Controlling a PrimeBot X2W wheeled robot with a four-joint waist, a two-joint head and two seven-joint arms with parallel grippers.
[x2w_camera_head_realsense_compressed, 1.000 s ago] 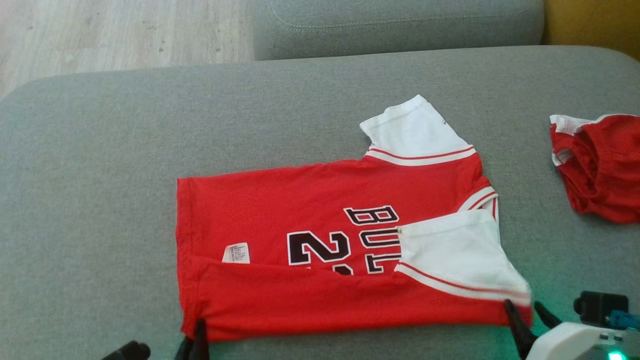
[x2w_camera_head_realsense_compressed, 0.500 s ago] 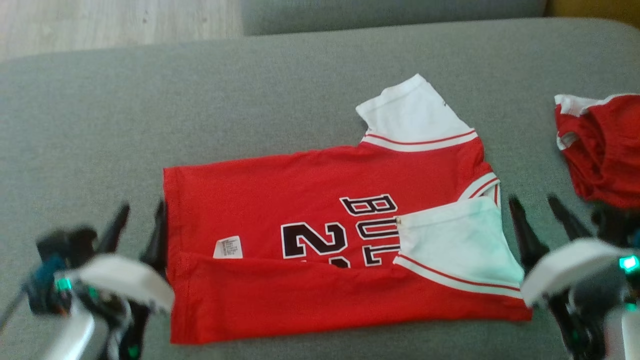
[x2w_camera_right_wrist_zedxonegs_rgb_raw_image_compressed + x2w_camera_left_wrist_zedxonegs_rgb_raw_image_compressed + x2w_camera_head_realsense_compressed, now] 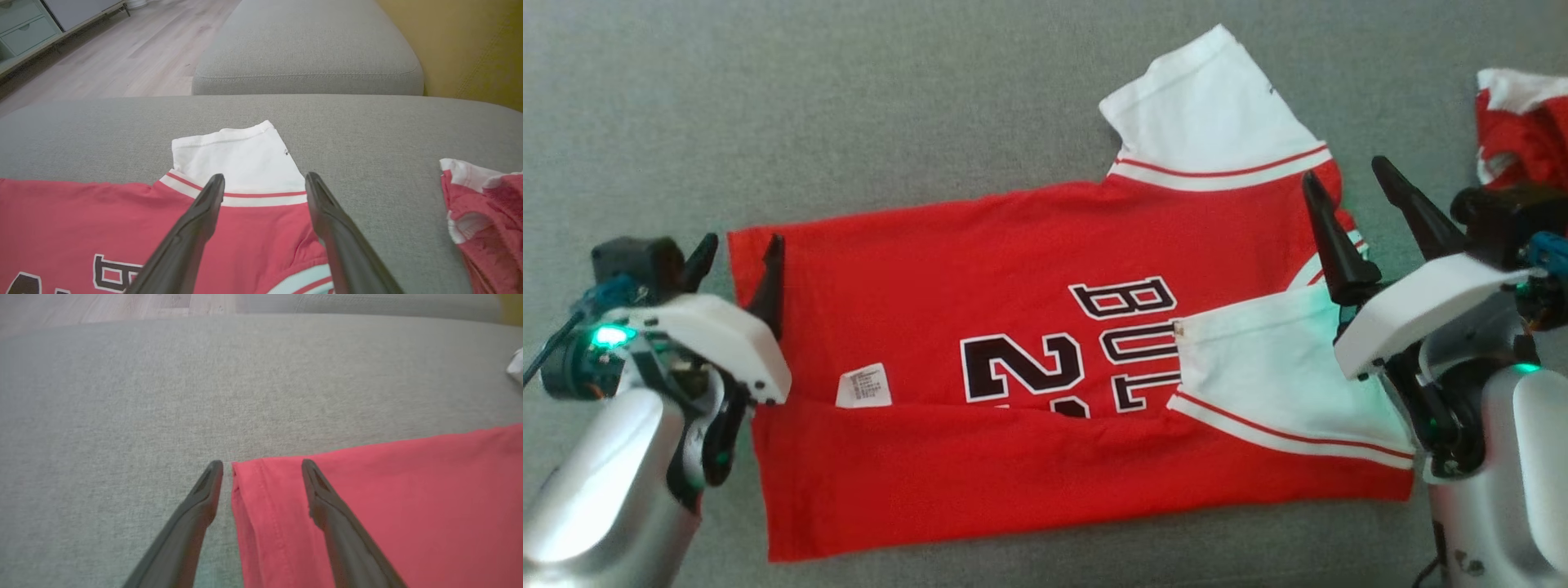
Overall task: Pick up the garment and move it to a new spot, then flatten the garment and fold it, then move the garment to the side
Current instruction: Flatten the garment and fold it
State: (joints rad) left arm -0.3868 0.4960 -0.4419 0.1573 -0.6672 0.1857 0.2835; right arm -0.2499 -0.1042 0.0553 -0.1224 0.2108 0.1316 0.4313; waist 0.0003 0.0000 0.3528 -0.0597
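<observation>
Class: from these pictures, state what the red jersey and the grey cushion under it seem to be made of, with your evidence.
Red jersey: soft matte knit, probably cotton or a blend; it lies limp, folds flat and shows a stitched hem.
Grey cushion: matte woven upholstery cloth, fibre unclear; a fine flecked weave shows up close.

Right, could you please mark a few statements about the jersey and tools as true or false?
1. The near long edge of the jersey is folded over its body. True.
2. Both tools are shut on the cloth. False: the left tool and right tool stand open, holding nothing.
3. Both white sleeves are folded in. False: the far sleeve lies spread on the cushion.
4. Another red garment lies right of the jersey. True.
</observation>
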